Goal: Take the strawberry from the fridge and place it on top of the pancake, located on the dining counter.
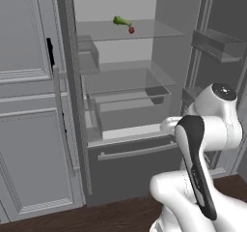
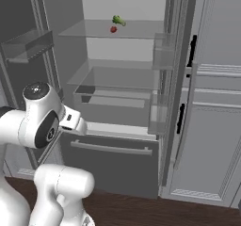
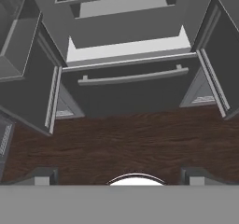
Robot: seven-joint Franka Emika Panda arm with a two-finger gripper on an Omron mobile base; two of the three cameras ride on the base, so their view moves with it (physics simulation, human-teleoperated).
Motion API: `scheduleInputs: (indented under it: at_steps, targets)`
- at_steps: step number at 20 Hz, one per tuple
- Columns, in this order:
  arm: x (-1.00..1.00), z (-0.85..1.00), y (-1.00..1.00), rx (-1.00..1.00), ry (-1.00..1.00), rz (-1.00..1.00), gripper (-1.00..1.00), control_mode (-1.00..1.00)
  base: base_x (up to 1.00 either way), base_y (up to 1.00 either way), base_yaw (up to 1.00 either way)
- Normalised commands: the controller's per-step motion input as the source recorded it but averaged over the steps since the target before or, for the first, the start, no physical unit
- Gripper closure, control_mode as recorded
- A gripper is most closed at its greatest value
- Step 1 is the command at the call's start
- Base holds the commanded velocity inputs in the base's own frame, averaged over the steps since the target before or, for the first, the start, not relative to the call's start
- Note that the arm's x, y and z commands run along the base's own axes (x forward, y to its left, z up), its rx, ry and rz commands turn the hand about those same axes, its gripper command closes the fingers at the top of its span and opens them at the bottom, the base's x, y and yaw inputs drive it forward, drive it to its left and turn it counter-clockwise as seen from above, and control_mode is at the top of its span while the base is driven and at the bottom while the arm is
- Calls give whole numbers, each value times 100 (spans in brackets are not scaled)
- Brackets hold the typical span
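The fridge (image 1: pixel 130 166) (image 2: pixel 113 166) stands with both doors swung open, showing a pale interior with glass shelves. The strawberry (image 1: pixel 131 30) (image 2: pixel 113 29), tiny and red, lies on the top glass shelf, touching or nearly touching a green vegetable (image 1: pixel 121 21) (image 2: pixel 118 20). My gripper (image 3: pixel 119 177) is open, its fingertips (image 3: pixel 43 177) far apart with nothing between them. It hangs low in front of the fridge drawer (image 3: pixel 130 92), well below the strawberry's shelf, looking down at the floor. The dining counter and the pancake are out of view.
Pale grey panelled cabinets (image 1: pixel 29 139) (image 2: pixel 212 126) flank the fridge. The open doors carry clear bins (image 1: pixel 217 45) (image 2: pixel 26 46) on both sides of the arm. A horizontal bar handle (image 3: pixel 133 76) crosses the drawer. Dark wood floor (image 3: pixel 121 141) lies below.
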Motion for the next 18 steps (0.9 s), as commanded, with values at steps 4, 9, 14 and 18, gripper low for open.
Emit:
scheduleInputs:
  at_steps: [4,9,14,18]
  targets:
    - [0,0,0,0,0,0,-100,100,57,3,0]
    - [0,0,0,0,0,0,-100,100,60,0,0]
    - [0,0,0,0,0,0,-100,100,66,0,0]
    - [0,0,0,0,0,0,-100,100,63,0,1]
